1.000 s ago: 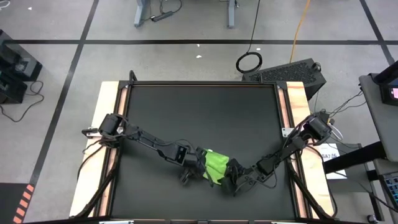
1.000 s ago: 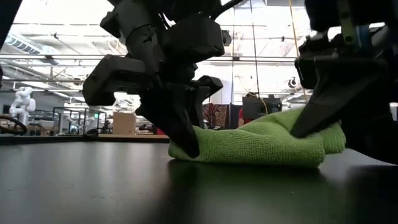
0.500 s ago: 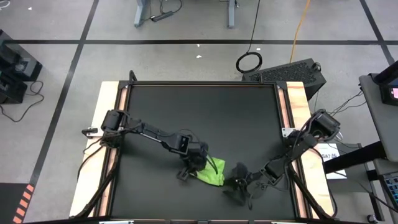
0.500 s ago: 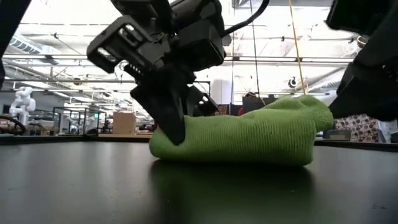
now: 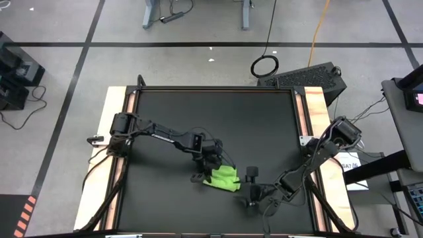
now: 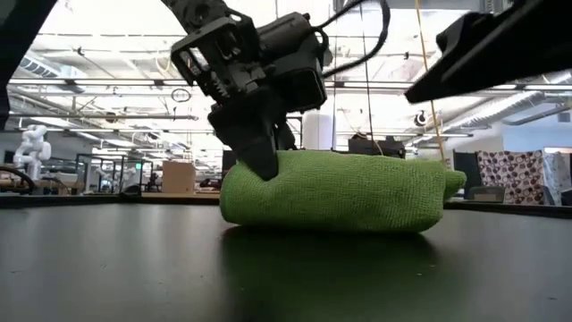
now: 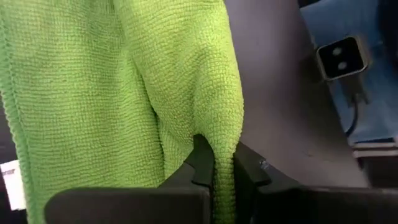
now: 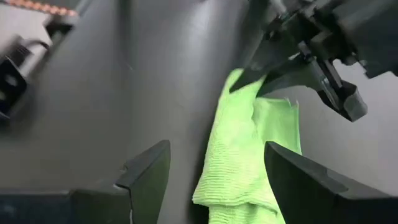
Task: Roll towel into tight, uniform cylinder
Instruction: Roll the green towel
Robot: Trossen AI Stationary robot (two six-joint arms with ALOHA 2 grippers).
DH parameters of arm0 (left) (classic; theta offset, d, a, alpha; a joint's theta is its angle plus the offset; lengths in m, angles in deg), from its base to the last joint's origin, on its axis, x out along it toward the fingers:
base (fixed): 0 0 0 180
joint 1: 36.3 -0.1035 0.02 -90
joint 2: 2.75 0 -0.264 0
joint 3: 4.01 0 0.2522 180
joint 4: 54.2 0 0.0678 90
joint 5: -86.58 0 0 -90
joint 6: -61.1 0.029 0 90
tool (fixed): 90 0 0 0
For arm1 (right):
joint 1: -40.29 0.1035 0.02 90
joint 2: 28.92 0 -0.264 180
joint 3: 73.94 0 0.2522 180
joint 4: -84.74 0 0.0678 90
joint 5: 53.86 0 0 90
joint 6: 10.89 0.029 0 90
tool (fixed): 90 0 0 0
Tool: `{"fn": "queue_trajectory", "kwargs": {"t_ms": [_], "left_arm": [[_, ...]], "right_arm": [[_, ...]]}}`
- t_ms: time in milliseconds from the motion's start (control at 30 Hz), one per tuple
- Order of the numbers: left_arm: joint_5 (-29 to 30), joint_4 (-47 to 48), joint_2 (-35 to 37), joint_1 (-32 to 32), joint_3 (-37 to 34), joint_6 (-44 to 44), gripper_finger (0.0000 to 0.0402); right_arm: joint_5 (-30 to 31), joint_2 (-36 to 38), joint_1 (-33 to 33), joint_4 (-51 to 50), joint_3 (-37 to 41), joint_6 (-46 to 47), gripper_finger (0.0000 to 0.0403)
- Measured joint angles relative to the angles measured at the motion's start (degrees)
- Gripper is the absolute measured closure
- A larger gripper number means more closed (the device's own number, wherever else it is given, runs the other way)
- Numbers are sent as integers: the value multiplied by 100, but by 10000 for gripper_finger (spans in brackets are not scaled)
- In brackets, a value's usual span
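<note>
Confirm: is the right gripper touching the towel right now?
Apart. The high view shows the right gripper open beside the towel with black mat between them; its wrist view shows both fingers spread clear of the cloth. The left gripper pinches one fold.

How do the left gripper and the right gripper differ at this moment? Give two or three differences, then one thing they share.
The left gripper is shut on the towel; the right gripper is open and holds nothing. The left gripper touches the towel's end; the right gripper sits apart from it. Both are dark, two-fingered, and low over the black mat.
</note>
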Motion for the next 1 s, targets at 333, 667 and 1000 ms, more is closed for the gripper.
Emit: {"fn": "queue_trajectory", "kwargs": {"t_ms": [333, 667, 1000], "left_arm": [[-495, 131, -428, -80, 10, -410, 380], [-573, 179, -455, -74, 11, -413, 380], [-729, 224, -459, -98, 9, -521, 380]], "right_arm": [[10, -665, -52, -12, 1, 180, 153], [433, -948, -135, 40, 1, 206, 153], [443, -911, -246, 13, 1, 157, 154]]}}
